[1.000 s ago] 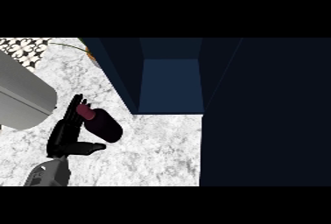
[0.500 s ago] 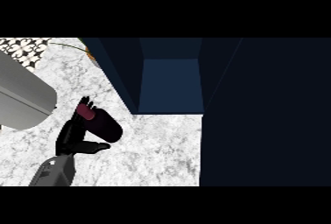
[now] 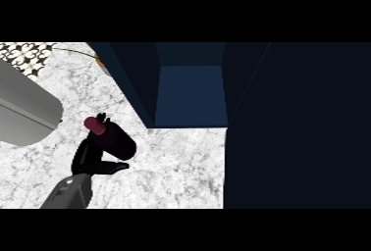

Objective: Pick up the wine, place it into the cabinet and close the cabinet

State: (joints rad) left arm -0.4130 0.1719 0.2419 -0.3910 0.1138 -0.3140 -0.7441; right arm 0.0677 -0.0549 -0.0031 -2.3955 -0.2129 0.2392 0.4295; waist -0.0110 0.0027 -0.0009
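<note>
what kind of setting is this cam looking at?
Most likely a kitchen counter: a white marble countertop, a dark blue cabinet standing open on it, and the left robot hand open beside a dark wine bottle.

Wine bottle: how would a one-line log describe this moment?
left hand: open beside wine bottle | bottle: standing on counter | cabinet: open | right hand: unseen

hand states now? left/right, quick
Left hand: open beside the wine bottle, above the marble counter.
Right hand: not in view.
</note>
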